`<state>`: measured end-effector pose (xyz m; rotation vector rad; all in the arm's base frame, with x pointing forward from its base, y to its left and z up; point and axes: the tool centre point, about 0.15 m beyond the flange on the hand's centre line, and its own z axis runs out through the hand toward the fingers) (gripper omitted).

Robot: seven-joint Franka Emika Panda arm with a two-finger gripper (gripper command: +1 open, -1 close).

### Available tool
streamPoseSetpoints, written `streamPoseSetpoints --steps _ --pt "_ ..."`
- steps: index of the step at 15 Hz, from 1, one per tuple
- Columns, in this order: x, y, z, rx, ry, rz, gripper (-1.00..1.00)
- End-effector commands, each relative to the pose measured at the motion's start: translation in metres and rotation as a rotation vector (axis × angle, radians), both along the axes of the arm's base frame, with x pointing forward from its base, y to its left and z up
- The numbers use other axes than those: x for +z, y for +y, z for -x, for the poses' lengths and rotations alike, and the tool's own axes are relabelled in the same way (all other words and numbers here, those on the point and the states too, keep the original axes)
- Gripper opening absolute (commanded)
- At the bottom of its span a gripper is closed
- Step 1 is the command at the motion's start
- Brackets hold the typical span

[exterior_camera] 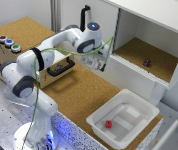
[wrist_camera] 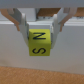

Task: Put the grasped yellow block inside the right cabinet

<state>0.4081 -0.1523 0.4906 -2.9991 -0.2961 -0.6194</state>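
You had the right cabinet [exterior_camera: 156, 60] at the exterior view's right, a big white box with a brown cork floor, and a small dark object [exterior_camera: 146, 63] lay on that floor. The cork-topped box [exterior_camera: 24, 37] stood at the exterior view's left with three coloured buttons [exterior_camera: 9, 43] on its top and a black handle [exterior_camera: 60, 68] on its front. The white tub [exterior_camera: 141, 107] sat near the front of the table, below the cabinet, and a small red block [exterior_camera: 108, 124] lay inside it. Your arm [exterior_camera: 49, 55] reached across toward the cabinet's low front wall. In the wrist view your gripper [wrist_camera: 39, 31] was clenched on the yellow block [wrist_camera: 39, 43], one finger on each side of it. The block hung in front of a white wall, above the cork surface, outside the cabinet.
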Motion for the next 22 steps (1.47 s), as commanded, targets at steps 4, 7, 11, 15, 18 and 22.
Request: streamPoseSetpoints --steps 4,7,11,15,18,22 --pt "0.01 -0.08 -0.069 0.061 -0.067 -0.053 -1.0" --pt "0.013 -0.086 -0.1 0.086 -0.093 -0.045 -1.0" --pt "0.013 -0.081 -0.145 0.095 -0.13 -0.03 -1.0" --pt "0.003 -0.075 -0.189 0.073 -0.147 -0.037 -1.0" --pt "-0.003 -0.082 -0.217 0.008 -0.169 -0.041 -1.0" --pt "-0.007 -0.082 -0.243 -0.01 -0.171 -0.049 -1.0"
